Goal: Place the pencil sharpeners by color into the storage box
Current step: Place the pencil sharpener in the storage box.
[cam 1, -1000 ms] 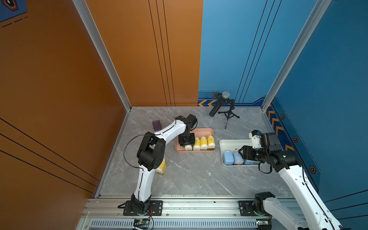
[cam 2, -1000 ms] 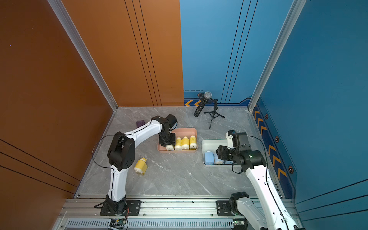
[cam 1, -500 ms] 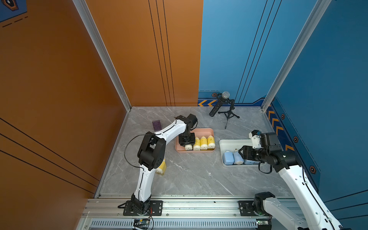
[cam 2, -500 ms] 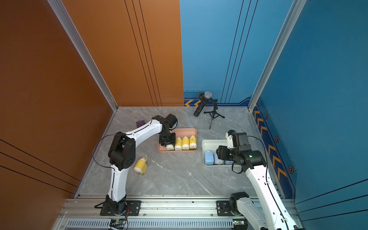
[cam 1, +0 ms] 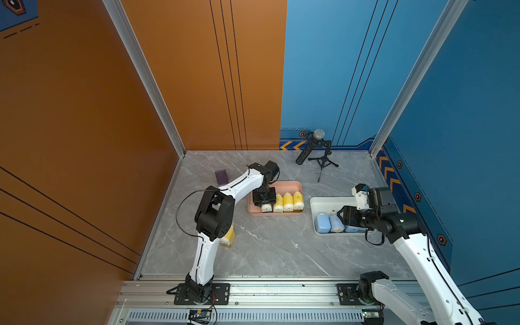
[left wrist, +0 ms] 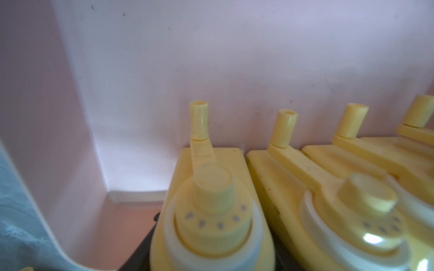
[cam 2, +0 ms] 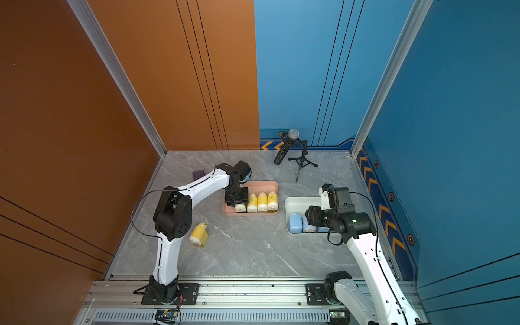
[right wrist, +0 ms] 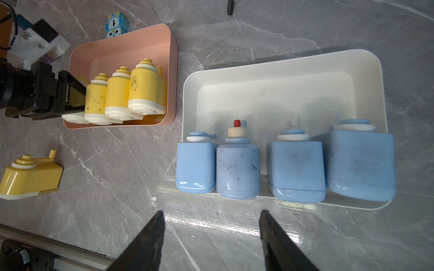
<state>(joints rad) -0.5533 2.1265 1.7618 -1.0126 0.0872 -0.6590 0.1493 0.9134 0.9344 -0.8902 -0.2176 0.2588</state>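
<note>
Left hand (cam 1: 265, 203) down in the pink box (cam 1: 281, 183); right hand (right wrist: 212, 212) hovers empty before the white box (right wrist: 281, 61).

We see the left hand's fingers (right wrist: 72, 83) flanking the endmost yellow sharpener (left wrist: 211, 211), at the nine-o'clock end of a row of four; whether they clamp it we cannot tell. The right hand's fingers stand apart over the bench (right wrist: 105, 145), holding nothing. Four blue sharpeners (right wrist: 237, 169) line the white box, at four o'clock from the pink one in both top views. A loose yellow sharpener (cam 2: 198, 235) lies on the bench at seven o'clock, half covered by the left arm (cam 1: 213, 216) in a top view. The owl toy (right wrist: 116, 24) shows plainly only in the right wrist view.
</note>
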